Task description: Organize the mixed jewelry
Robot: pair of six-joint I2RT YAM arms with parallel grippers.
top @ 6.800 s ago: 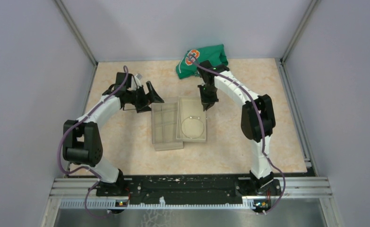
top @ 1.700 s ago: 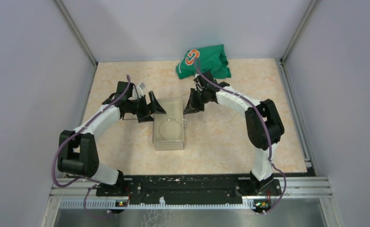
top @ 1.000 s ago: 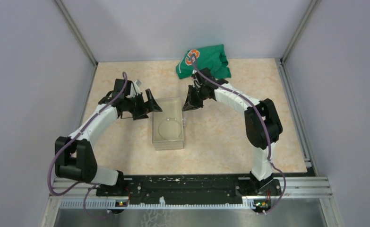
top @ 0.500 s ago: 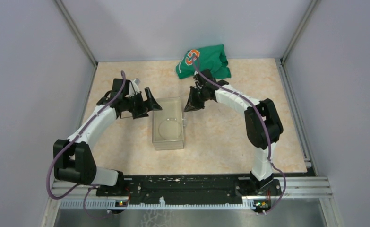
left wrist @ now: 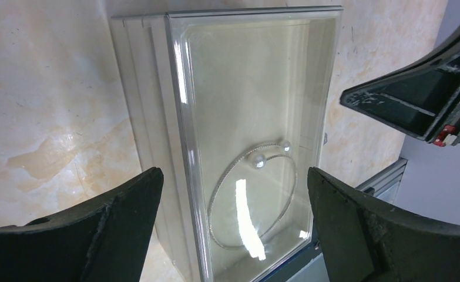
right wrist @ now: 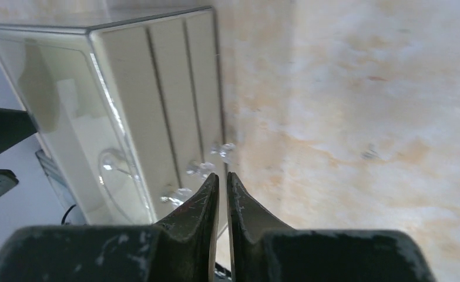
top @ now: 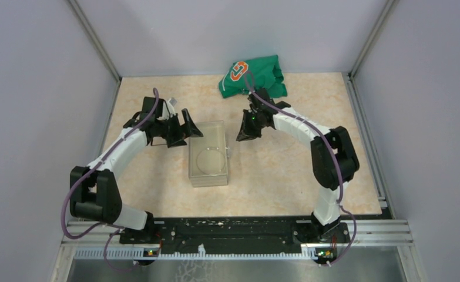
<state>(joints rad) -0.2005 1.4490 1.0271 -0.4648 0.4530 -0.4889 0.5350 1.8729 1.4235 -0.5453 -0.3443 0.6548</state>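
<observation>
The jewelry box [top: 208, 173] stands closed in the middle of the table, a clear lid over beige trays. The thin silvery hoop [top: 208, 160] lies under the lid. In the left wrist view the hoop [left wrist: 218, 202] carries two small pale beads [left wrist: 258, 160]. My left gripper [top: 186, 132] is open and empty at the box's far left corner; in its own view it [left wrist: 233, 235] straddles the lid. My right gripper [top: 241, 136] is shut and empty, a little right of the box. Its tips [right wrist: 221, 176] sit by a few tiny glinting pieces [right wrist: 199, 169] at the box's side.
A crumpled green cloth [top: 252, 75] with an orange logo lies at the back of the table, behind the right arm. Grey walls close in the table on three sides. The arm bases and a black rail [top: 233, 229] run along the near edge.
The box, open with trays side by side 6.8 s ago, is closed. In the last second my right gripper has drawn back to the right of it. The left gripper has barely moved.
</observation>
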